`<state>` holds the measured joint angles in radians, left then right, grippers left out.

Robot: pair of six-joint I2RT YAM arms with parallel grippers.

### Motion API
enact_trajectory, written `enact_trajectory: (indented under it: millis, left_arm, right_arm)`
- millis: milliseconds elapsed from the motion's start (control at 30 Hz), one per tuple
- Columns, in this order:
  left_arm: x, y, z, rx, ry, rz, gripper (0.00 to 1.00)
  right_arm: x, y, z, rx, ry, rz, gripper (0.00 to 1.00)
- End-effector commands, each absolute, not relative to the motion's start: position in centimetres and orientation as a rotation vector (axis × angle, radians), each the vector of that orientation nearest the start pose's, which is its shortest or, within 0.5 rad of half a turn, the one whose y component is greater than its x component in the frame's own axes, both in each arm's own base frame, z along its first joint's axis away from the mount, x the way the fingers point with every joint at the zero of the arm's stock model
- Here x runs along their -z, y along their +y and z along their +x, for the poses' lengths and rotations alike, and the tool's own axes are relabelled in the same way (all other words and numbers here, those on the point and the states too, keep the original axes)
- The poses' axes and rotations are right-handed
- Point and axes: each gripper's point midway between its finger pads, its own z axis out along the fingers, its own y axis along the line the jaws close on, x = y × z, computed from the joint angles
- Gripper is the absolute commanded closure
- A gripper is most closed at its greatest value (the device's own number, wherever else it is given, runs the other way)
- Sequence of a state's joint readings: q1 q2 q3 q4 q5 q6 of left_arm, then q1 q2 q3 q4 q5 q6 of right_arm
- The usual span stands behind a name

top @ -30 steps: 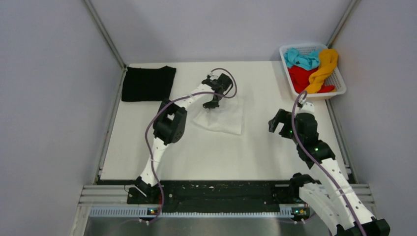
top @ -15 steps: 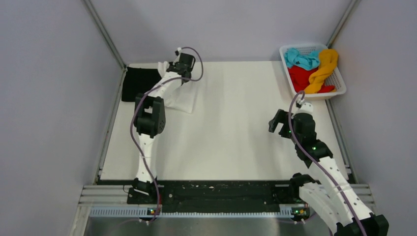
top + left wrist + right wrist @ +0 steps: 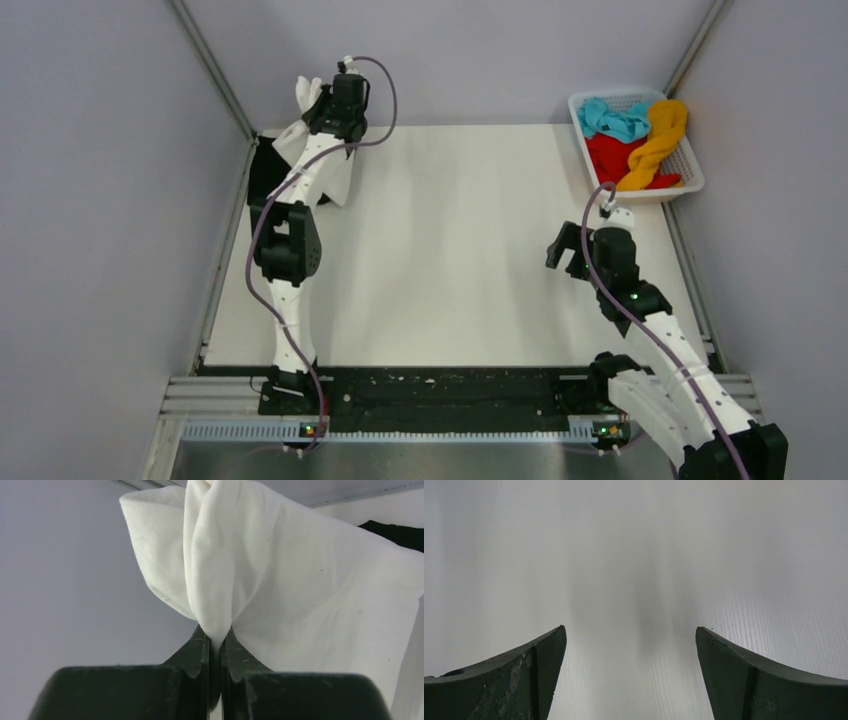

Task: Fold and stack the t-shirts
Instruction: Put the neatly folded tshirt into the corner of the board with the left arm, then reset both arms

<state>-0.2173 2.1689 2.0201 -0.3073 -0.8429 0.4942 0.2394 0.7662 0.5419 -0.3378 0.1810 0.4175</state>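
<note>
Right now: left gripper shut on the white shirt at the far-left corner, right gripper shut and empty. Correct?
Not quite. The right gripper is open, not shut: the right wrist view shows its fingers wide apart with nothing between them. The rest holds: the left gripper is shut on the white shirt.

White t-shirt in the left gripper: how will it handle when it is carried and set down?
Likely floppy: the white t-shirt bunches and drapes from the left gripper, so it may not keep its fold. Probably light, since one small pinch carries it. Unlikely to slip out, as the cloth looks clamped tight there.
</note>
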Motion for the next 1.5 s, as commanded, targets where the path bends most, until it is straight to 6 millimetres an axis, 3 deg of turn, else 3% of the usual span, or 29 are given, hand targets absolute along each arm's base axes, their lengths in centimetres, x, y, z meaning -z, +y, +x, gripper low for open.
enact_trajectory:
  millis: [0,133,233,433,733,800,867,900,933,967,1067,1133,1167,1267,1400,1467]
  left_arm:
    - [-32.3,2.0,57.7,-0.967,1.852,0.114,1.0]
    - [-33.1,2.0,57.9,-0.932,1.844,0.119,1.0]
    - [-31.7,2.5,58.3,-0.926,1.871,0.12,1.0]
    - [-27.6,5.5,60.1,-0.911,1.934,0.096,1.0]
    - [-18.7,10.9,63.5,-0.828,2.045,0.105,1.0]
    - [-18.1,13.0,63.8,-0.834,2.04,0.032,0.85]
    - [-18.4,15.1,63.7,-0.886,2.016,-0.061,0.76]
    - [-19.0,16.1,63.5,-0.91,1.999,-0.119,0.53]
    - [-19.7,16.8,63.2,-0.911,1.983,-0.177,0.14]
    - [-20.1,17.1,62.7,-0.886,1.99,-0.221,0.03]
    - [-22.8,15.8,61.3,-0.726,1.975,-0.308,0.01]
    - [-24.6,13.1,60.3,-0.531,1.972,-0.311,0.01]
    - [-27.1,11.7,59.1,-0.438,1.941,-0.316,0.01]
    - [-29.6,7.5,55.8,-0.164,1.907,-0.34,0.01]
    - [-30.8,1.1,49.4,0.239,1.881,-0.323,0.01]
    - [-28.8,-1.7,45.3,0.398,1.891,-0.322,0.01]
  right_arm:
    - [-14.6,4.6,27.5,-0.178,2.059,0.292,0.01]
    - [-14.5,4.6,27.5,-0.175,2.061,0.295,0.01]
    - [-14.5,4.5,27.5,-0.172,2.061,0.297,0.01]
    - [-14.4,4.2,27.4,-0.149,2.075,0.31,0.01]
    - [-13.2,3.1,26.7,-0.073,2.131,0.378,0.01]
    - [-13.0,2.8,26.7,-0.05,2.145,0.385,0.01]
    - [-12.8,2.6,26.6,-0.033,2.16,0.392,0.01]
    - [-12.8,2.5,26.5,-0.027,2.161,0.398,0.01]
    - [-12.9,2.5,26.5,-0.026,2.162,0.406,0.01]
    - [-12.9,2.5,26.5,-0.028,2.162,0.41,0.01]
    - [-13.4,2.7,26.5,-0.052,2.145,0.408,0.01]
    - [-13.9,2.9,26.5,-0.073,2.128,0.403,0.01]
    - [-14.0,3.0,26.4,-0.084,2.121,0.399,0.01]
    - [-14.7,3.4,26.1,-0.125,2.093,0.382,0.01]
    - [-15.5,3.9,25.9,-0.175,2.053,0.363,0.01]
    - [-16.0,4.2,25.8,-0.205,2.03,0.361,0.01]
